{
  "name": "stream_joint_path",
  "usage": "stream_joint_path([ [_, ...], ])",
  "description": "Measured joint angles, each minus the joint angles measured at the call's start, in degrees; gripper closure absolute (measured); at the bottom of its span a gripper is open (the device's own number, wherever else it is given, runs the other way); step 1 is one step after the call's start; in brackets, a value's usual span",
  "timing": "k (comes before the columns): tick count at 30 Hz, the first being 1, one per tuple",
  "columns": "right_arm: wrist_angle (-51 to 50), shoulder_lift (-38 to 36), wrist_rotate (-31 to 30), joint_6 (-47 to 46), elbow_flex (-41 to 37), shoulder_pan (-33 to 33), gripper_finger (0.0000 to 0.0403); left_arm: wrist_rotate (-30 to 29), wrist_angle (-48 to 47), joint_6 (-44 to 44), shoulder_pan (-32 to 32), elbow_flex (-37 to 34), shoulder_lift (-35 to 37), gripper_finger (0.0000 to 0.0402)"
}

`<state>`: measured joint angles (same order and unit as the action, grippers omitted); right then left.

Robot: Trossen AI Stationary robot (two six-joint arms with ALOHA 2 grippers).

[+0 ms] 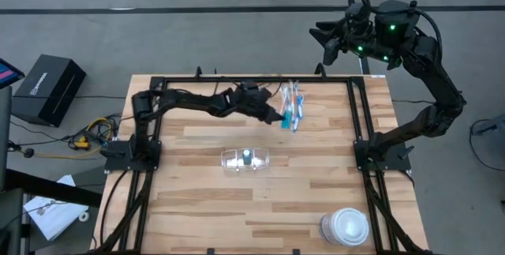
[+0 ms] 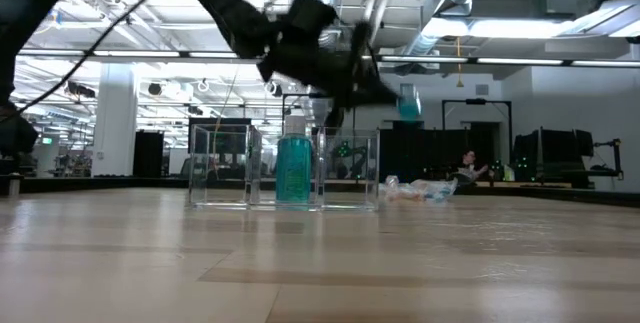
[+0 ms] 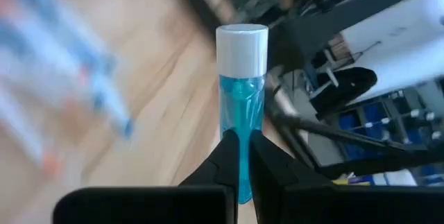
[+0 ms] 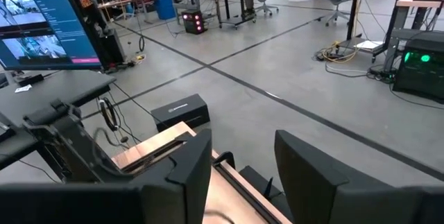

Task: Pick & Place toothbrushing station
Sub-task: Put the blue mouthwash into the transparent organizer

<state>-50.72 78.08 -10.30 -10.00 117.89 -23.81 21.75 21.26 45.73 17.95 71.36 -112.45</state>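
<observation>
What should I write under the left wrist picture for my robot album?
Left gripper pinches a tiny blue-green tube with a white cap above the wooden table.

I see the table as pale planked wood with a smooth, faintly sheened finish. At its middle, the cup looks like clear glossy plastic. The tube in my left tool is translucent blue-green plastic under a matt white cap. The tool's fingers look matt black.
</observation>
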Motion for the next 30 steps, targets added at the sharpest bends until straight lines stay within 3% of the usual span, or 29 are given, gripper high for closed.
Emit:
stream_joint_path([
  [3,-0.04,0.0,0.25,0.05,0.0,0.01,0.0248,-1.31,-0.22,-6.69,0.37,-0.01,4.67,0.0396],
  [6,-0.6,0.0,5.82,0.33,0.0,-0.25,0.0246,-1.51,-3.75,-13.21,0.78,0.05,9.71,0.0396],
  [14,-7.8,1.75,19.04,-0.52,-0.01,-2.84,0.0245,0.52,-27.68,-29.87,2.1,0.03,21.99,0.0396],
  [22,-13.31,5.99,28.47,0.86,-0.07,-3.21,0.0243,4.68,-40.01,-36.39,3.68,0.05,30.84,0.0396],
  [30,-13.58,11.09,35.58,3.14,-0.07,-2.16,0.0241,7.66,-47.39,-36.76,4.11,0.01,33.3,0.0396],
])
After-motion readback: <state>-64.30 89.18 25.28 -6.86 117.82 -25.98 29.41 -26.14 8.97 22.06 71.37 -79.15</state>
